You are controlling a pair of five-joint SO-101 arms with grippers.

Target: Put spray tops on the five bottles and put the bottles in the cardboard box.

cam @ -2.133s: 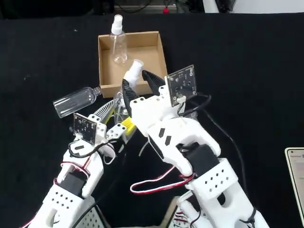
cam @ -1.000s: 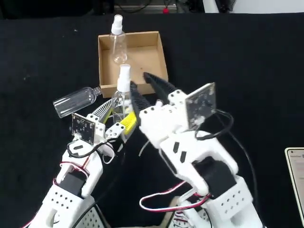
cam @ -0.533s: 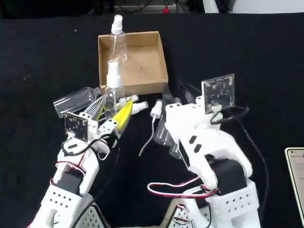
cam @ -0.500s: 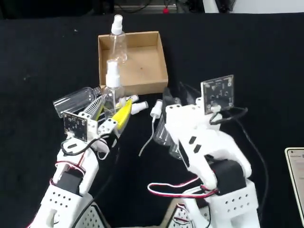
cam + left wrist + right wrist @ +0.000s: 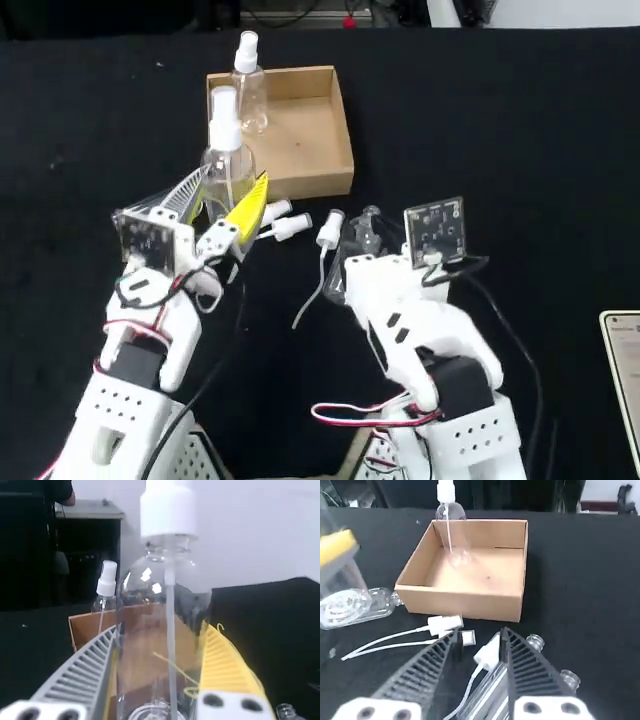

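Observation:
My left gripper [image 5: 232, 180] is shut on a clear bottle [image 5: 224, 160] with a white spray top [image 5: 223, 103], held upright at the front left corner of the cardboard box [image 5: 330, 150]. In the left wrist view this bottle [image 5: 165, 630] stands between the grey and yellow fingers. Another capped bottle [image 5: 250, 90] stands in the box's back left corner. My right gripper [image 5: 479, 635] is open, low over a loose spray top [image 5: 487, 655] and two uncapped bottles [image 5: 535, 641]. Two more spray tops [image 5: 445, 623] lie before the box.
An uncapped bottle [image 5: 377, 602] lies on the black cloth left of the box's front. The loose spray tops [image 5: 285, 222] lie between the two arms. A white card [image 5: 625, 360] sits at the right edge. Wide bare cloth lies to the right of the box.
The left arm has raised the capped bottle and carried it toward the box's left front. The right arm has drawn back from the bottle and come down over the loose spray top.

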